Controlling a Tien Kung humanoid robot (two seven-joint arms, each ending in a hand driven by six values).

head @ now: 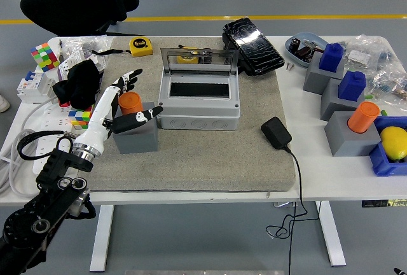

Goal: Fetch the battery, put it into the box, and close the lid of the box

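The battery [131, 103] is a short orange cylinder standing upright in a grey block holder [137, 136]. It sits between the spread fingers [129, 79] of the left hand [121, 106] and its thumb, which lies across the holder's top just in front of it; whether any finger touches it cannot be told. The box [198, 104] is a grey rectangular case just right of the thumb tip, its clear hinged lid [199, 61] raised upright at the far side, the dark inside exposed.
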